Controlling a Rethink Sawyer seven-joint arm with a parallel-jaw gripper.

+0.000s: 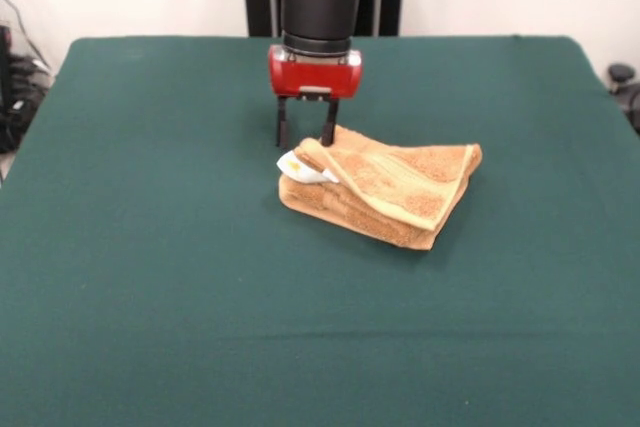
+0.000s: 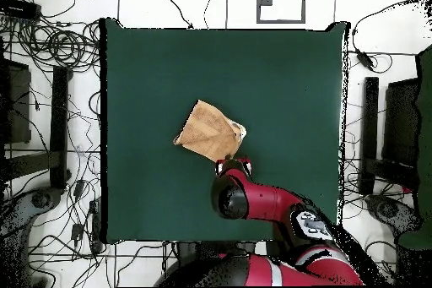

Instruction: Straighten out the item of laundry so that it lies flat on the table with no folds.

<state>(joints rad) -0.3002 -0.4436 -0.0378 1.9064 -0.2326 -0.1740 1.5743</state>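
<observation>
On the table (image 1: 150, 277), the folded towel (image 1: 385, 187) is flanked at its far corner by the gripper (image 1: 305, 134), fingers parted, empty.

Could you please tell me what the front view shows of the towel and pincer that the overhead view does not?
Only the front view shows the pincer open, its two dark fingers at the towel's far edge, plus the stacked folded layers.

Only the overhead view shows the whole table outline and the cables on the floor around it.

Both show the towel folded, not flat, mid-table.
</observation>
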